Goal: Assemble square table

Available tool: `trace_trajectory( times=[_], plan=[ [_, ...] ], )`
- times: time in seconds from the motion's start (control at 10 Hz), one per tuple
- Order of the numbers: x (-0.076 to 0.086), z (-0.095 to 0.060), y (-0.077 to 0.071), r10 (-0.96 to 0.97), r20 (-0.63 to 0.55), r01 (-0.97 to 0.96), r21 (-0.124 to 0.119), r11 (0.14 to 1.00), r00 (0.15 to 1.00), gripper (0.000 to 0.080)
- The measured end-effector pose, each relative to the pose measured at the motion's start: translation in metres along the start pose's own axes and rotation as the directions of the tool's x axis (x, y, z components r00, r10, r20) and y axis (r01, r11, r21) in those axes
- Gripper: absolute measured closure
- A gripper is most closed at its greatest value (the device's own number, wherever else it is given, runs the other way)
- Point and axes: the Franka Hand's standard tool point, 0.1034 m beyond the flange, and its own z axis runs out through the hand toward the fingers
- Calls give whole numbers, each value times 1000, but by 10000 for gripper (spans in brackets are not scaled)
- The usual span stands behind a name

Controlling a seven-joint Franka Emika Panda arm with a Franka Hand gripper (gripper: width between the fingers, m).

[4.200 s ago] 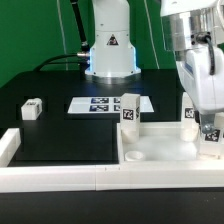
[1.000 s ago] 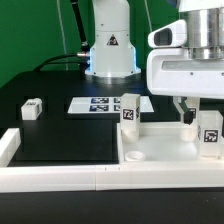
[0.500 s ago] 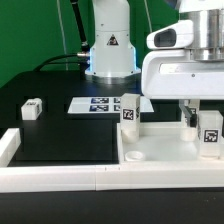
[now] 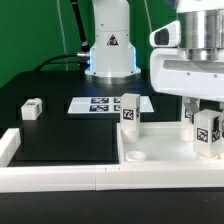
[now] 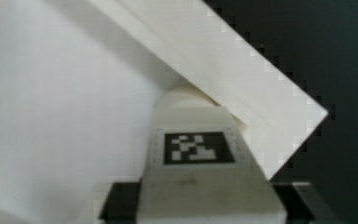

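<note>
Now, across the exterior view, its left to its right:
rails [image 4: 60,176]: white, along the front and left edges of the table [image 4: 60,135]
left leg [image 4: 31,109]: alone on the black table, tag showing, well apart from the slab
marker board [image 4: 100,104]: flat on the table, in front of the arm base [image 4: 110,45], between left leg and mid leg
mid leg [image 4: 130,112]: upright at the slab's back-left corner, tag facing the camera
slab [image 4: 165,150]: white, rim up, on the exterior view's right, against the front rail; round socket [image 4: 135,157] open at its front-left corner
right leg [image 4: 207,135]: upright on the slab's right side near the front, tag facing the camera; seated in a socket or not, cannot tell
gripper [image 4: 206,118]: pointing straight down over right leg, big white body just above it
jaws: partly closed, narrow gap filled by right leg; in the wrist view the dark pads [image 5: 123,200] sit against both sides of the leg below its tag, no gap seen, so right leg is gripped
</note>
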Motion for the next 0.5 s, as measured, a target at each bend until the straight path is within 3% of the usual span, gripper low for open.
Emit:
trace_trajectory(
  times=[0.1, 0.3, 0.4, 0.5],
  plan=[
    [-2, 0, 0, 188, 23, -188, 1, 982, 982, 509],
    [-1, 3, 2, 453, 66, -456, 27, 890, 889, 509],
    [0, 3, 2, 508, 69, -510, 22, 860, 859, 509],
    [-1, 3, 2, 498, 68, -500, 22, 866, 865, 436]
  ],
)
